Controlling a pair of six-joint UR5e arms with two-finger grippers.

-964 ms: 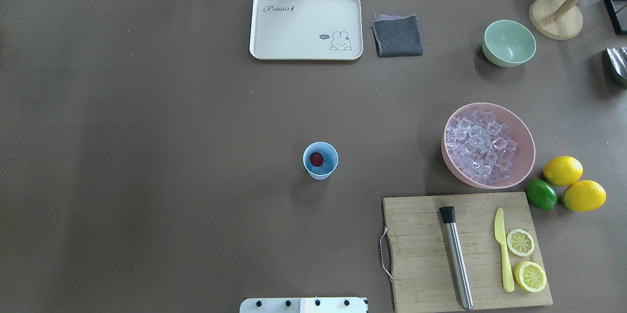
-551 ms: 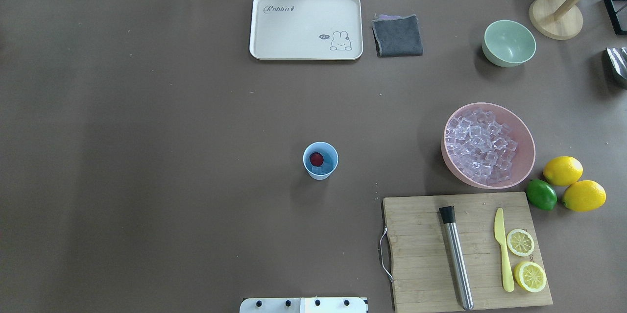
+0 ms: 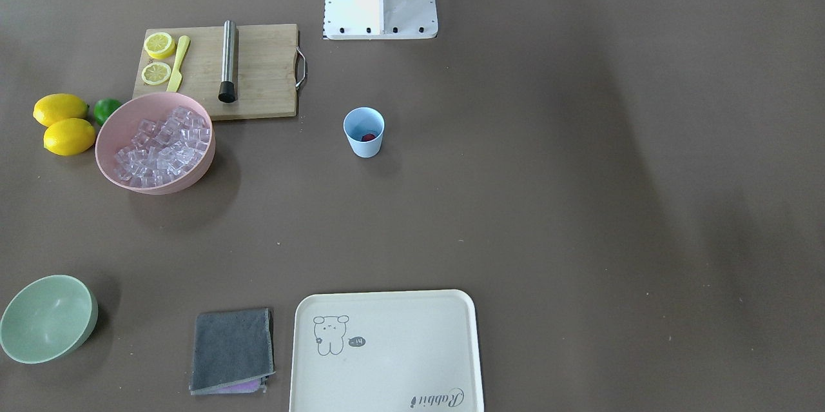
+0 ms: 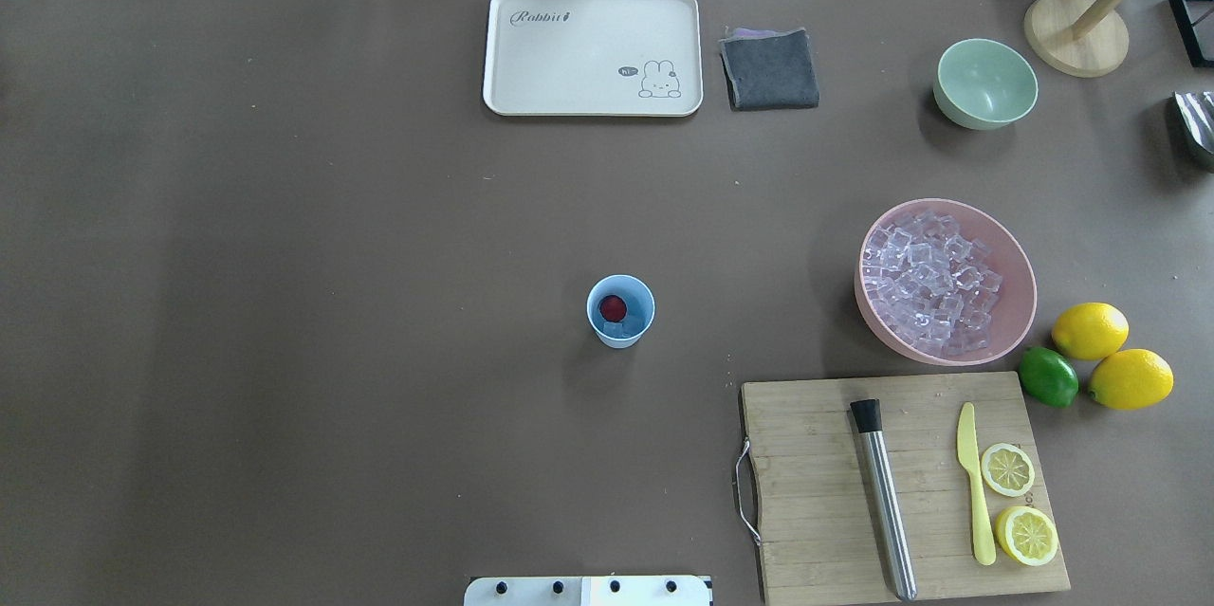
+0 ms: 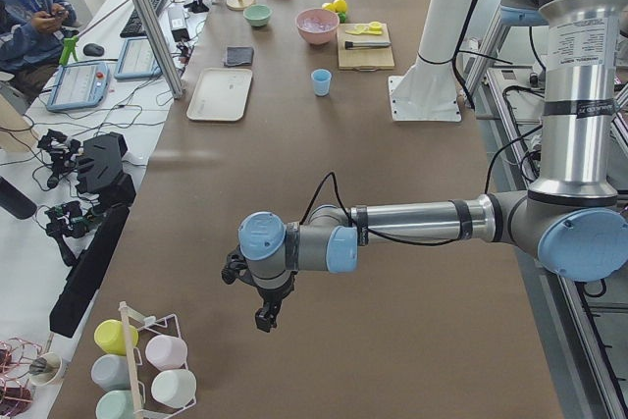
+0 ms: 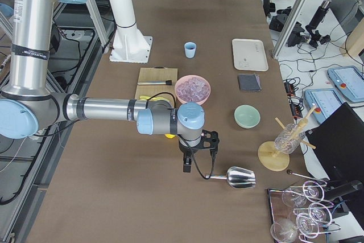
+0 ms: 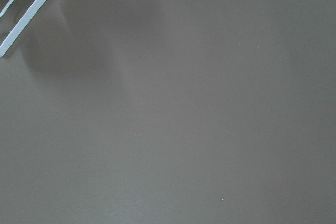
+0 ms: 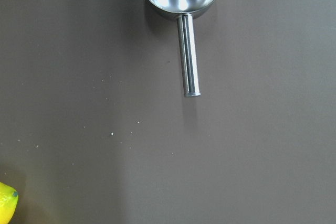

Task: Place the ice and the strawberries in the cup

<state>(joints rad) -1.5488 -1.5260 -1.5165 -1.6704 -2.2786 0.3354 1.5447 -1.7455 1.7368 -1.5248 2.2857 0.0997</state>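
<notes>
The light-blue cup (image 4: 620, 310) stands upright mid-table, also in the front-facing view (image 3: 364, 131). Inside it lie a red strawberry (image 4: 613, 307) and a clear ice cube (image 4: 617, 330). More ice (image 4: 929, 284) fills the pink bowl (image 4: 1020, 303) to the cup's right. Neither gripper shows in the overhead or front-facing view. The left gripper (image 5: 263, 321) hangs over bare table far from the cup, near the cup rack. The right gripper (image 6: 186, 166) hangs near a metal scoop (image 6: 239, 177). Both are open.
A cutting board (image 4: 816, 483) holds a muddler (image 4: 884, 502), a yellow knife (image 4: 972, 483) and lemon halves (image 4: 1007, 469). Two lemons (image 4: 1090, 331) and a lime (image 4: 1048, 376) lie beside it. A tray (image 4: 593, 51), grey cloth (image 4: 770, 68) and green bowl (image 4: 986, 82) sit at the far edge.
</notes>
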